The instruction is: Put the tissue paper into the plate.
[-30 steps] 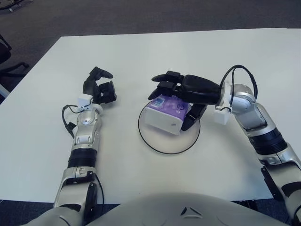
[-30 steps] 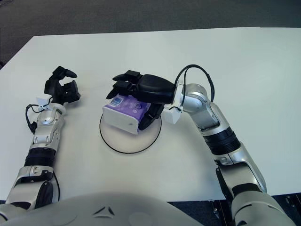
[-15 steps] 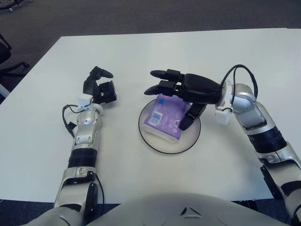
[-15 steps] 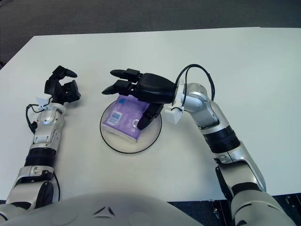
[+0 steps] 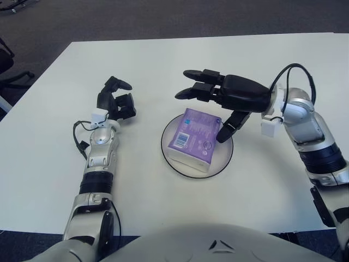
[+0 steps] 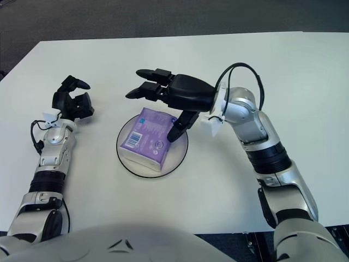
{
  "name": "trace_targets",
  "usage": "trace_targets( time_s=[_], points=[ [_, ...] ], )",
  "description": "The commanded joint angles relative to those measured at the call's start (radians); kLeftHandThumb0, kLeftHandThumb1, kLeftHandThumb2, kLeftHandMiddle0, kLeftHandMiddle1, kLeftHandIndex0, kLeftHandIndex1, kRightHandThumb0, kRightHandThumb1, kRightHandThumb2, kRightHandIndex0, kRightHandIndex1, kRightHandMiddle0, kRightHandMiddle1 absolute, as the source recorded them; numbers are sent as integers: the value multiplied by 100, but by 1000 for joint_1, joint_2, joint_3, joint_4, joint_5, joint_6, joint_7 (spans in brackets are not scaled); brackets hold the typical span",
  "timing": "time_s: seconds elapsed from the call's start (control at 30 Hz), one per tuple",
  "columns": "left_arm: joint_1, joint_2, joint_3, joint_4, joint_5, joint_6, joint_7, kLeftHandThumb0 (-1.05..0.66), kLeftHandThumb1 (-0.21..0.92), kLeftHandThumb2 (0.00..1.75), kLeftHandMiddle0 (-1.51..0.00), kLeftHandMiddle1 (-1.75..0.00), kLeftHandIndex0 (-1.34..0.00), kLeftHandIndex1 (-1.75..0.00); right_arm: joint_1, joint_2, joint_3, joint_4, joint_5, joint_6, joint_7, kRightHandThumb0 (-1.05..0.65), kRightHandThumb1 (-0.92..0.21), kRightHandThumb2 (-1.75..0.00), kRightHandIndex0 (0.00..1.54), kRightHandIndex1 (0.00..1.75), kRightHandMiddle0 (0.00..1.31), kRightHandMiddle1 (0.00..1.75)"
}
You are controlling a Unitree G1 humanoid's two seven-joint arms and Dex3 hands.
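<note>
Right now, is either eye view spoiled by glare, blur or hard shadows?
Left eye view: even light, only a soft shadow under the right robot hand beside the tissue pack. Right eye view: sharp, no glare on the plate.

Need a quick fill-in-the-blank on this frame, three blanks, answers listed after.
1. The purple tissue pack lies on the round white ____.
2. The right hand above it holds ____, its fingers spread.
3. The idle left hand shows to the ____ of the black-rimmed plate.

Missing words: plate; nothing; left
</note>
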Motion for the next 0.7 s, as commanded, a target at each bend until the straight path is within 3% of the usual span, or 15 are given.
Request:
trace_targets(
  time_s=[0.0, 0.17, 0.27, 0.5, 0.67],
  points=[
    [158, -103, -26, 110, -1, -13, 3, -47, 35, 128, -130, -175, -59, -175, -76, -49, -36, -30, 19, 53, 44, -84, -68, -37, 0, 0, 0, 23],
    [157, -102, -26, 114, -3, -16, 0, -47, 34, 128, -131, -175, -59, -175, -80, -72, -67, -9, -3, 15, 16, -90, -73, -39, 2, 1, 0, 8],
    [157, -101, -27, 114, -1, -18, -2, -47, 34, 128, -131, -175, -59, -175, -72, -92, -95, 7, -20, 47, 7, -95, -77, -37, 3, 1, 0, 5],
    [161, -96, -25, 110, -4, -10, -4, -47, 35, 128, -131, -175, -59, -175, -104, -122, -119, 81, 42, 98, 48, -100, -82, -30, 2, 0, 0, 10],
    [162, -95, -25, 108, -2, -12, -1, -47, 35, 128, -130, -175, -59, -175, -105, -112, -117, 177, 15, 92, 19, -103, -85, -25, 0, 0, 0, 11]
  ],
)
